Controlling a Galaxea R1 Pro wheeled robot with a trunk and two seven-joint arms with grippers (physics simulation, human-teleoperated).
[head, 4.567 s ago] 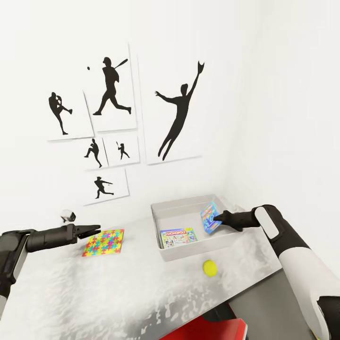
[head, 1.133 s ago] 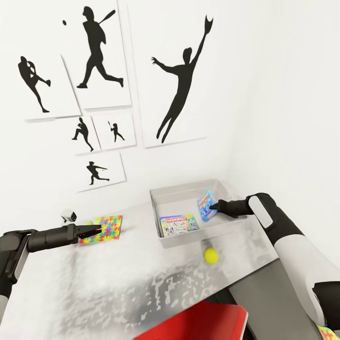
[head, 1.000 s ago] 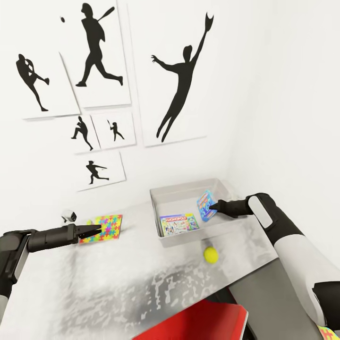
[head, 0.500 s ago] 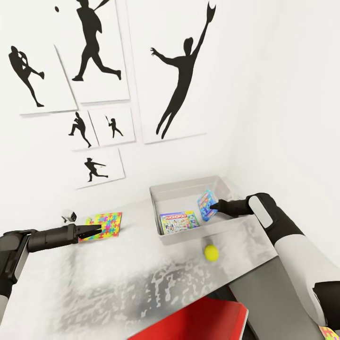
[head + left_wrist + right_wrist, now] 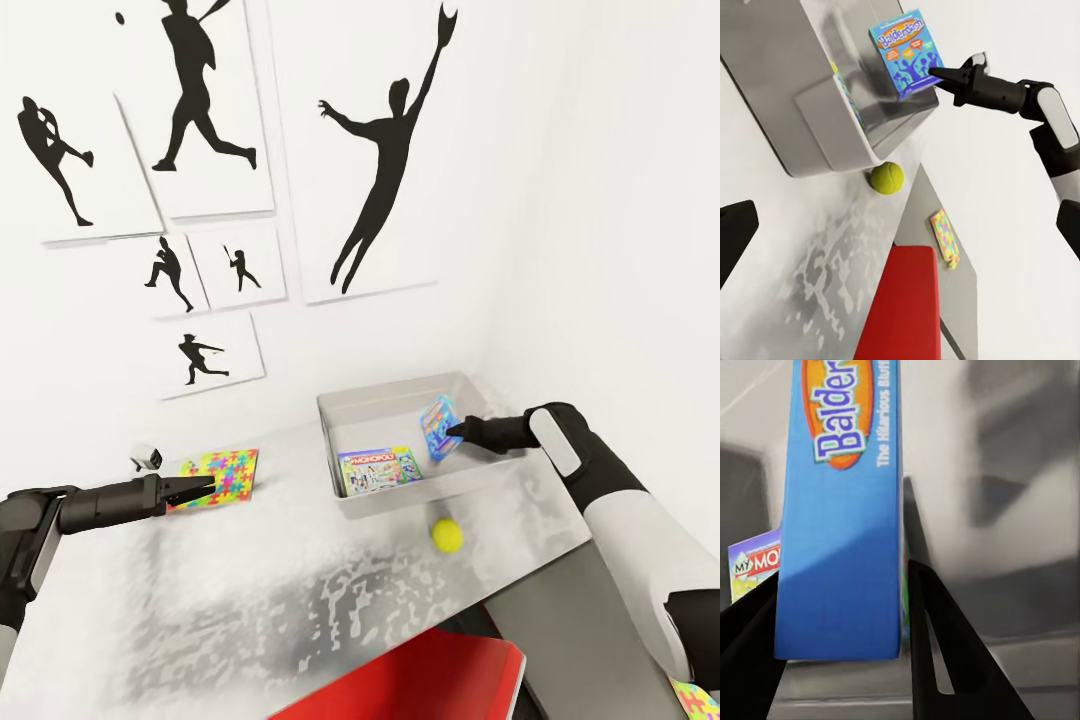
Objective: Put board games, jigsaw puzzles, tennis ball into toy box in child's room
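At the left of the head view, the left claw is held level just above the table, its dark fingers spread wide open with nothing between them, their tips reaching the near edge of a jigsaw puzzle that lies flat on the table close to the wall. Silhouette posters of ball players are hung on the white wall behind. Further right, the toy box is set on the table near the corner of the room, and a green-edged board game is laid flat on its floor. A tennis ball is seen on the table just beside the toy box's near wall. Above the right part of the toy box, the small blue board game is pinched by the right claw and held tilted on edge; in the right wrist view its blue side is gripped between the two dark fingers.
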